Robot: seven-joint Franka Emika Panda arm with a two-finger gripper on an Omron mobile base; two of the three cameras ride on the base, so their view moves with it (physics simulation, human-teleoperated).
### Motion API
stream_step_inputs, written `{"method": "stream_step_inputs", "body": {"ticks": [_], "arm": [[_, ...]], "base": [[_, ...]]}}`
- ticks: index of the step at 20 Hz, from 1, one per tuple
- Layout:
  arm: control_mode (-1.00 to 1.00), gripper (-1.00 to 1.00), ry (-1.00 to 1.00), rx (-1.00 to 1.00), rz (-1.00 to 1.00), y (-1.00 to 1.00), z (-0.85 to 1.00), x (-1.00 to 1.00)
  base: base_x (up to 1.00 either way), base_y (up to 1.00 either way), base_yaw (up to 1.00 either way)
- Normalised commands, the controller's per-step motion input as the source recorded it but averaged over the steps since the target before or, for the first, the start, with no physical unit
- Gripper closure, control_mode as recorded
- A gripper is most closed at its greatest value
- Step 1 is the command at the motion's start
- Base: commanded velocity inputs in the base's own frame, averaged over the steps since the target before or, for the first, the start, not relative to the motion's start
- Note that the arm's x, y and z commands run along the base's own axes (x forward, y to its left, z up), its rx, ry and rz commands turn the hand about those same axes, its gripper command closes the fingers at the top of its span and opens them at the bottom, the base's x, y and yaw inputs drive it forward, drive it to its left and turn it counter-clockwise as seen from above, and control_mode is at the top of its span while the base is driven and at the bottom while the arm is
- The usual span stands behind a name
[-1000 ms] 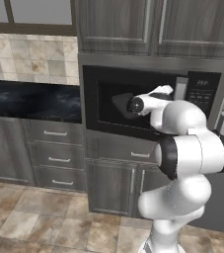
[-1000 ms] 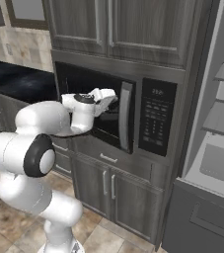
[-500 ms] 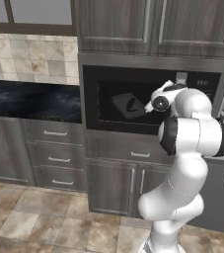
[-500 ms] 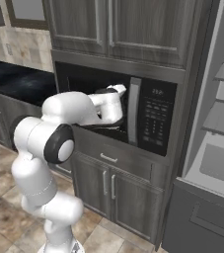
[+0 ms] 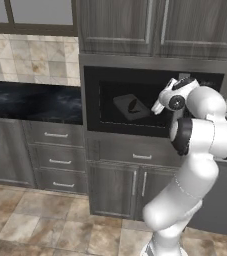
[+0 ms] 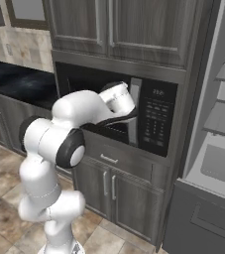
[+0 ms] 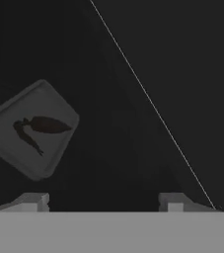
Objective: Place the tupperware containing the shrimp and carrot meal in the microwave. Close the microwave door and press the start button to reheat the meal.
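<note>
A: Gripper (image 7: pixel 103 200) up front, fingers apart and empty.

B: Probably done with the door (image 6: pixel 135 118), which sits flush beside the keypad (image 6: pixel 155 120), now shut.

A: And the tupperware (image 7: pixel 30 129)?

B: Deep inside the microwave (image 5: pixel 155 102), sitting skewed, well clear of the fingers. Looks delivered.

A: The meal (image 7: pixel 38 127)?

B: Dark shapes in the tray. Too dim to tell carrot from shrimp, and I can't make out the turntable.

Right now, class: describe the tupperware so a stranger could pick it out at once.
Find the black microwave built in beneath the wood-grain cabinets. Behind its dark window lies the tupperware, a shallow rounded-corner tray sitting askew, the only thing there, holding dark food shapes.
</note>
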Motion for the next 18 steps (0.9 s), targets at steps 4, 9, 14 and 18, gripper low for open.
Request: {"method": "stream_step_inputs", "body": {"ticks": [4,9,14,18], "arm": [[-1.00,-1.00,0.05,-0.23,0.12,0.78,0.51,-0.21],[-1.00,-1.00,0.00,-0.13,0.09,0.79,0.74,-0.04],[-1.00,-1.00,0.00,-0.08,0.07,0.75,1.00,-0.08],[-1.00,-1.00,0.00,-0.07,0.05,0.77,1.00,-0.33]], "base": [[0.00,0.00,0.00],[0.00,0.00,0.00],[0.00,0.00,0.00],[0.00,0.00,0.00]]}}
